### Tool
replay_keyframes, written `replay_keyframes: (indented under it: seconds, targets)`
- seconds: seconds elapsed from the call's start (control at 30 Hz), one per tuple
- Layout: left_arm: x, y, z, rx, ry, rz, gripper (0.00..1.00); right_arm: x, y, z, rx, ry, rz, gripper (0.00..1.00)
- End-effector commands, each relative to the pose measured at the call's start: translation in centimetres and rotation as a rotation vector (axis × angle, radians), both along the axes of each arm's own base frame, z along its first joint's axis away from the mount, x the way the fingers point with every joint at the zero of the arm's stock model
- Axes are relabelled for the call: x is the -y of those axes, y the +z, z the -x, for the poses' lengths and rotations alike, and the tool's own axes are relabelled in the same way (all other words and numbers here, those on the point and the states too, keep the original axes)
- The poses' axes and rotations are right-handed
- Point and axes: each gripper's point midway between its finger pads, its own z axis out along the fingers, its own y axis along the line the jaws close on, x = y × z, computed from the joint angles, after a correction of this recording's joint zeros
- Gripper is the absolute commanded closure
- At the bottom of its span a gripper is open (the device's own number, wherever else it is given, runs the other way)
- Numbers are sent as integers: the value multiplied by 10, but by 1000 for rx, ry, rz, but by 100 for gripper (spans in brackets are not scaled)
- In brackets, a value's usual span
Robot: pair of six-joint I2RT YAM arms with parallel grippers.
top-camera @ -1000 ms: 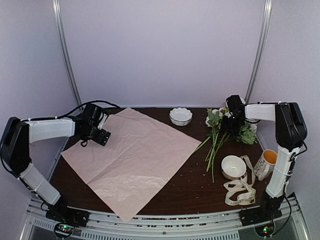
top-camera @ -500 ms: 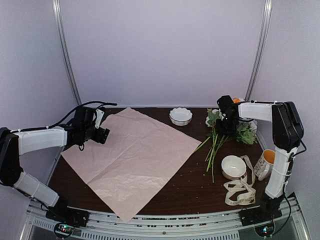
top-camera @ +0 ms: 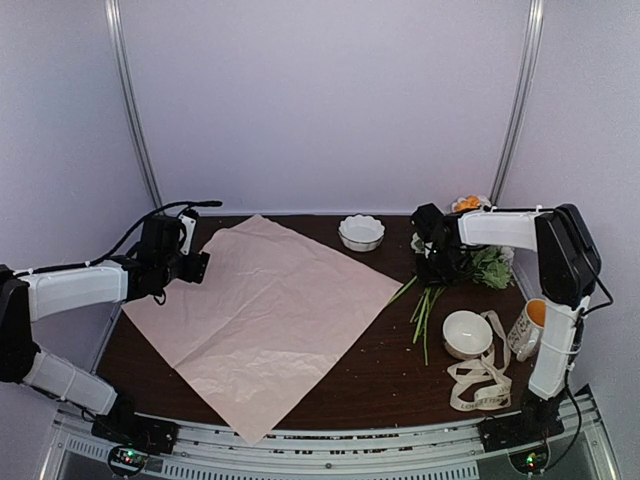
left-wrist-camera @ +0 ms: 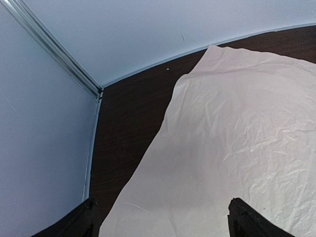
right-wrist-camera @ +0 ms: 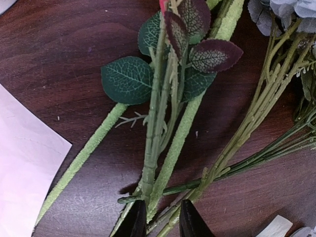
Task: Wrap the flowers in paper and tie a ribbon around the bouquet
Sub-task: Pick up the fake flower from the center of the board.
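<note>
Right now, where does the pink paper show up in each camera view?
Top external: the paper spreads over the left and middle.
Left wrist: it fills the right and bottom.
Right wrist: only its corner, lower left.
Shared landmark: the dark brown table.

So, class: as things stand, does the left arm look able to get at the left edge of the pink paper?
Probably yes: the left gripper hangs open well above that edge of the paper, and nothing shows between them.
</note>
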Motion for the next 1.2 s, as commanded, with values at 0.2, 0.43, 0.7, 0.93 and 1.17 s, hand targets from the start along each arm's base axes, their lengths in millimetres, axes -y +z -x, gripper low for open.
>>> replay_keyframes:
  seconds: [0.2,0.43,0.7,0.93,1.17]
  targets:
    - [0,16,-5,71,17,31,7,-11,-16,8,-48,26,6,84]
    - [3,13,-9,48,11,23,7,-19,-20,12,-58,43,4,86]
    - [3,12,-10,41,10,20,7,-36,-17,14,-54,108,-18,84]
    - [3,12,-10,40,9,19,8,-39,-16,13,-48,140,20,77]
    - [4,11,-10,37,7,18,8,-39,-29,19,-87,121,16,77]
